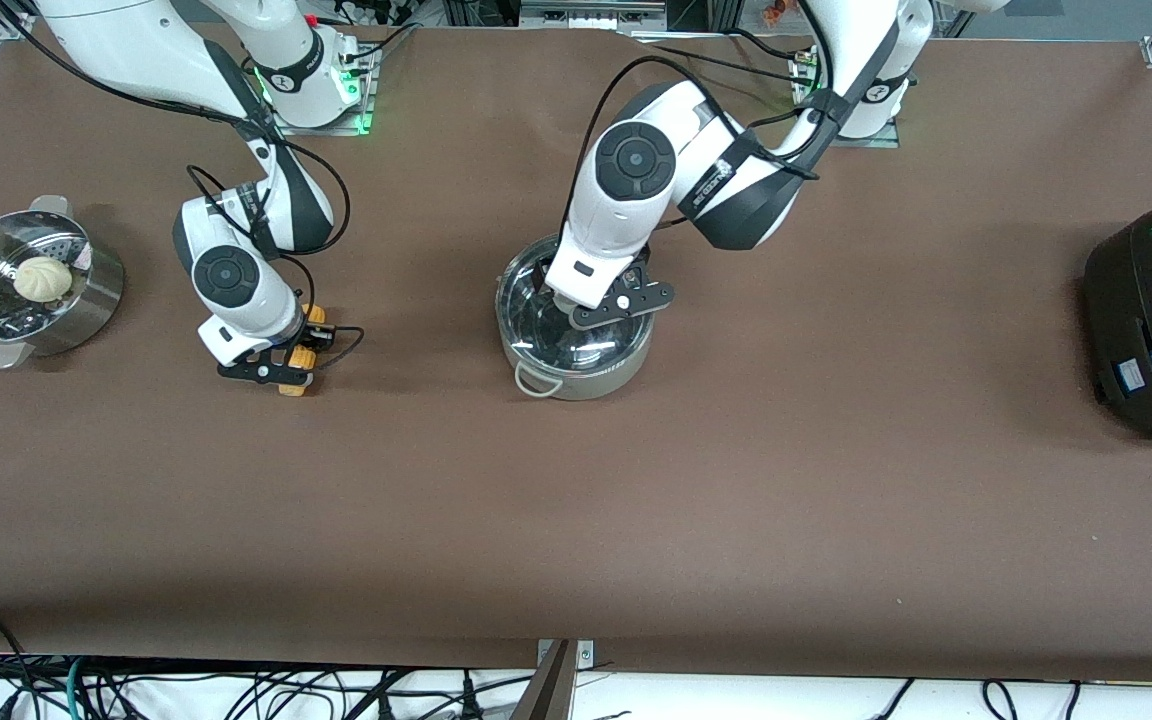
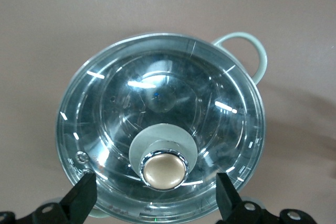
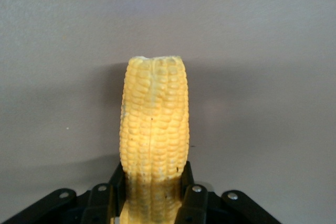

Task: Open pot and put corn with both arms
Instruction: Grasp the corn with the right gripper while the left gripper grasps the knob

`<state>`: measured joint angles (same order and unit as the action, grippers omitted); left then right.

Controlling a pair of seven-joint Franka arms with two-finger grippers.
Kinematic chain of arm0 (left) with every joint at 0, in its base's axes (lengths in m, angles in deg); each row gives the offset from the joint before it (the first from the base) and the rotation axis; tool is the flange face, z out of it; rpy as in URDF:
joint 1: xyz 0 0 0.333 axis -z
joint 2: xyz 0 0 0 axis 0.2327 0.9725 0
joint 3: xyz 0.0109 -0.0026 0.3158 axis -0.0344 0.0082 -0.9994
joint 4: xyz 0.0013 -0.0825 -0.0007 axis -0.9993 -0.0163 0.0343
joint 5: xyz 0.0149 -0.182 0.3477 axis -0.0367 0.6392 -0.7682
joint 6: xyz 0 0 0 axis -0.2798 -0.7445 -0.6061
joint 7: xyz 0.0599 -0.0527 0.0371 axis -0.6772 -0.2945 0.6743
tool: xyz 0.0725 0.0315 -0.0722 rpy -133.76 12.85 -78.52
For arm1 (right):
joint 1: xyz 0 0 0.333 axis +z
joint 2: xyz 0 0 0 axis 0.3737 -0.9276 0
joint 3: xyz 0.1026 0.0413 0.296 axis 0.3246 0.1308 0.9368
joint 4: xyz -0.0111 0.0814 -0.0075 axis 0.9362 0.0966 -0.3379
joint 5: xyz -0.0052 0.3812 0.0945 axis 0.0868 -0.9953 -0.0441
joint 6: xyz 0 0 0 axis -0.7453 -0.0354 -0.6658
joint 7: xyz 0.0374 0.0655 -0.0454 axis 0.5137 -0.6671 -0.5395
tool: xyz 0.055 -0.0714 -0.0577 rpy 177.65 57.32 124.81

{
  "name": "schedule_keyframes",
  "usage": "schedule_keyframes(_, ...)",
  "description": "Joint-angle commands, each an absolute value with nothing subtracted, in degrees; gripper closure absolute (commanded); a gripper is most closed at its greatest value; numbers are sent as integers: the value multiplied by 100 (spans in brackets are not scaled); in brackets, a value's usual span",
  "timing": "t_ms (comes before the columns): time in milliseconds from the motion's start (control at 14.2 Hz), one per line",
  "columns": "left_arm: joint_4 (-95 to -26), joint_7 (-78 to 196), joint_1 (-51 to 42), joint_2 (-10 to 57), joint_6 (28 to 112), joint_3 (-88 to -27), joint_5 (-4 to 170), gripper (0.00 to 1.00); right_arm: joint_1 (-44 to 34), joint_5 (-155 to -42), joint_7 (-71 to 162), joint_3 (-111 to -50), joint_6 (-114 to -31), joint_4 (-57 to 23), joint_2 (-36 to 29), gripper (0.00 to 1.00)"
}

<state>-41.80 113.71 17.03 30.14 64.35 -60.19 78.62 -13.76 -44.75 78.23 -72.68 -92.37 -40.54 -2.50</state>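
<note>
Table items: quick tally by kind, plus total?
Pot with lid on: 1
Corn, in the right tool: 1
Steamer basket: 1
Bun, in the basket: 1
Rice cooker: 1
Total: 5
Left tool is open over the lid knob.

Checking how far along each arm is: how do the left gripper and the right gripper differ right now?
The left gripper is over the pot, jaws open either side of the lid's knob; the right gripper is shut on the corn. The left holds nothing, with the lid on the pot; the right holds its load. Both are black and two-fingered.
</note>
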Motion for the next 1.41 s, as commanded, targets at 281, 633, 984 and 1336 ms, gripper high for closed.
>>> schedule_keyframes(281,-3957,11459,1941,3435,6342,-6077,7305,0,-1166,-4416,7853,-7078,-6618,-2057,-263,94)
schedule_keyframes(633,-3913,11476,1959,3515,6536,-6094,7340,2,-1148,-4469,7265,-7070,-5844,-1256,-280,94)
schedule_keyframes(984,-3931,11380,1950,3463,6536,-6086,7367,44,-1140,-4478,7255,-7078,-5675,-1115,-298,94)
schedule_keyframes(1336,-3922,11406,1950,3445,6527,-6077,7384,100,-1140,-4487,7237,-7061,-5122,-526,-289,94)
